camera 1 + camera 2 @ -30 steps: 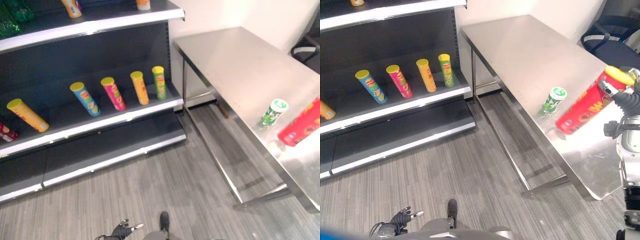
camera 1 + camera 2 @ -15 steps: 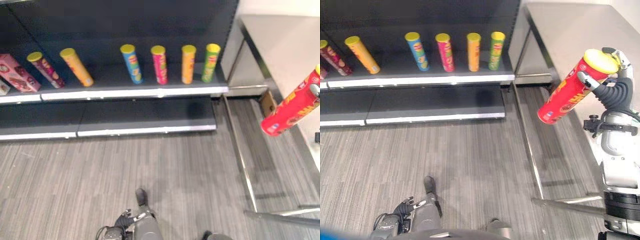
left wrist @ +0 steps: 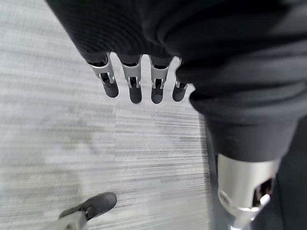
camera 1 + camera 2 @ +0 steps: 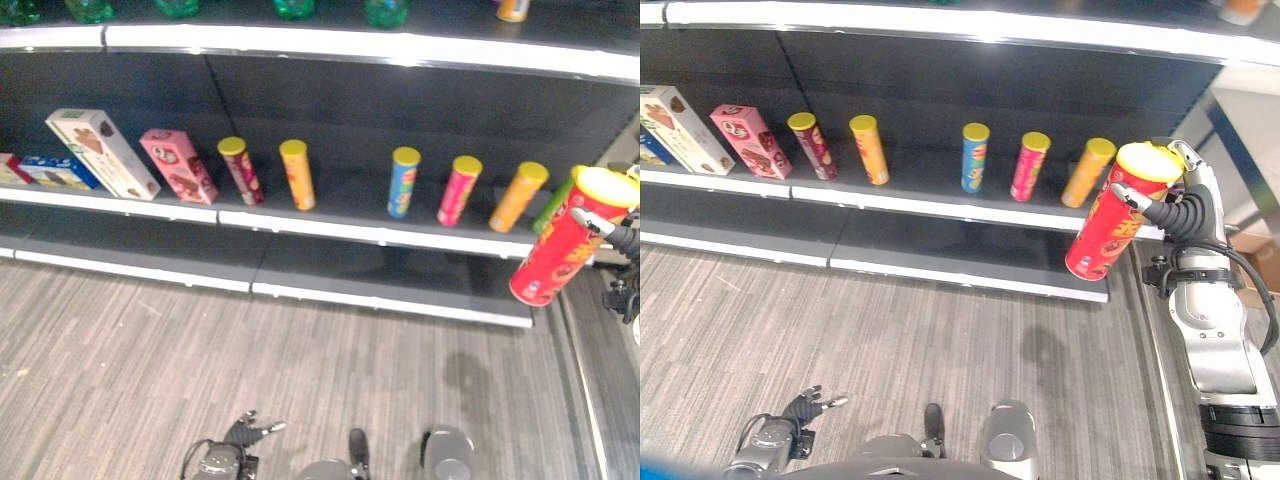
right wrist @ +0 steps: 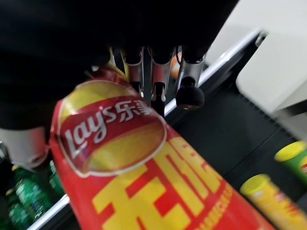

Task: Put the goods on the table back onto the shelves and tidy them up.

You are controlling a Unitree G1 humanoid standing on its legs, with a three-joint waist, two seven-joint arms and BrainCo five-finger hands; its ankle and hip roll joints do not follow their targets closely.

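red chip can (image 4: 1108, 216) is held tilted at right of frame, right hand (image 4: 1175, 205) curled round its upper part by the yellow lid. likely light, stiff, slick-walled; mid-body grip is judged safer. left hand (image 3: 136, 81) hangs relaxed, fingers straight, over floor.

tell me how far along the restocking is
Done: a row of chip cans stands on the middle shelf. In hand: the right hand grips a red can, tilted, in front of the shelf's right end. Left: placing it. The left hand hangs open near the floor.
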